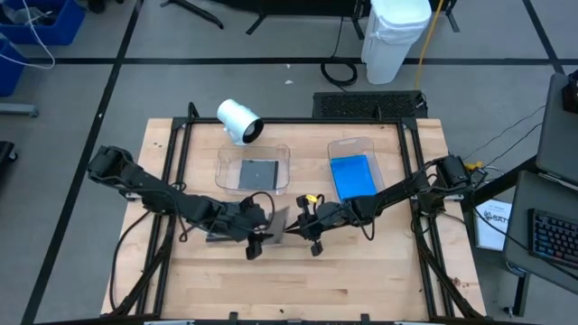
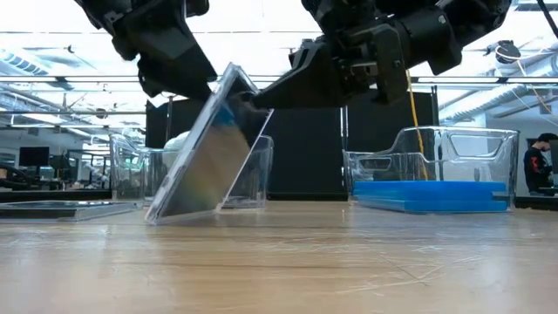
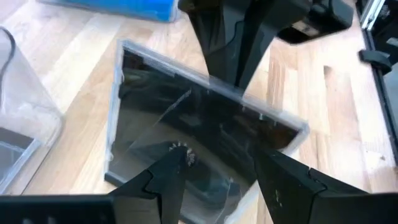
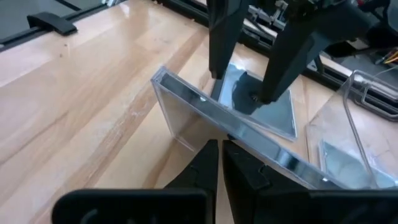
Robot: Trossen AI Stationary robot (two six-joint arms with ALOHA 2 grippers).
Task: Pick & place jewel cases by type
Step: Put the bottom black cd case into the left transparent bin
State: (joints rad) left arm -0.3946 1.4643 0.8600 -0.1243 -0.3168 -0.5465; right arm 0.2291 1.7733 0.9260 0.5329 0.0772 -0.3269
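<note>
Tilted case: a dark grey/clear jewel case (image 2: 209, 144) stands propped at a slant on the wooden table (image 1: 361, 271), one edge on the wood and the opposite edge raised, near the table's middle between the two grippers.
Right gripper: the right gripper (image 4: 221, 152) has its fingers pinched together on the raised edge of the tilted case, holding it up.
Left gripper: the left gripper (image 3: 217, 168) sits at the other side of the same case with its fingers spread apart, one fingertip (image 3: 177, 155) over the case's face; whether it presses on the case cannot be told.
Flat case: another dark case (image 4: 267, 109) lies flat on the table just beyond the tilted one, under the left arm.
Left tray: a clear tray (image 1: 226, 158) toward the back of the table holds a dark grey case (image 1: 256, 173) lying flat.
Right tray: a second clear tray (image 1: 361, 144), beside the first and apart from it, holds bright blue cases (image 1: 352, 176); how many are stacked cannot be told.
White cylinder: it lies (image 1: 239, 120) on its side behind the left tray.
Room: a person (image 2: 536, 166) stands far off at the right edge of the low view.
</note>
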